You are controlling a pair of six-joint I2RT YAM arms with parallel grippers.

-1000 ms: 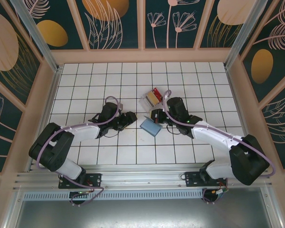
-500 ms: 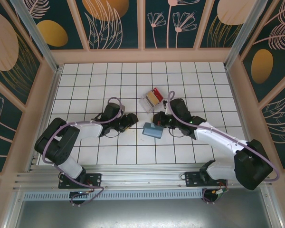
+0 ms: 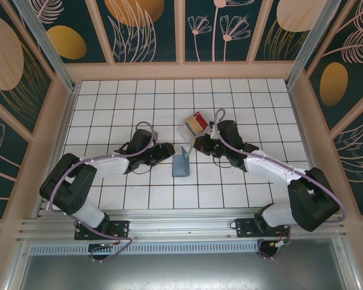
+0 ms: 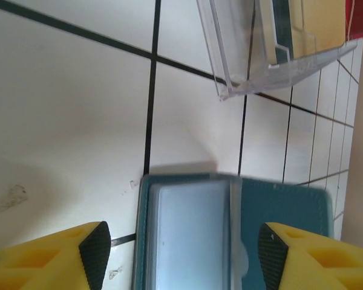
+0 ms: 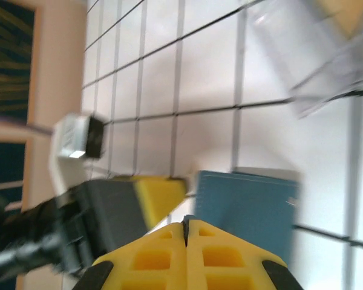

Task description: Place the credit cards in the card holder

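Card holder point(image 3: 181, 164) lies on the bench point(image 3: 109, 109) one tile row in front of the tray, between the two arms. The face with a pale window panel looks up (left wrist view).

Left gripper point(image 3: 167, 151): fingers point(image 4: 92, 252) apart and straddling the holder's near end. I can't tell if either pad touches it.

Right gripper point(image 5: 186, 232): fingers pressed together on the holder's thin cover flap, which is raised up to the tip.

Beyond them is the clear tray point(image 3: 186, 128). It holds a yellow-tan card point(image 3: 194, 124), with a red card point(image 3: 200, 116) at its far end. None of the credit cards are loaded yet.

My read is that the step in hand is securing the holder:
- Square the left fingers across the short sides and close on the edges, not the window.
- Keep it flat and low, so the pocket mouth faces the tray.
- The right gripper has to open before it goes for a card; slide the card to the tray wall to get under it.

No writing or brand is legible on the holder, cards or tray; the card faces are too small or blurred.
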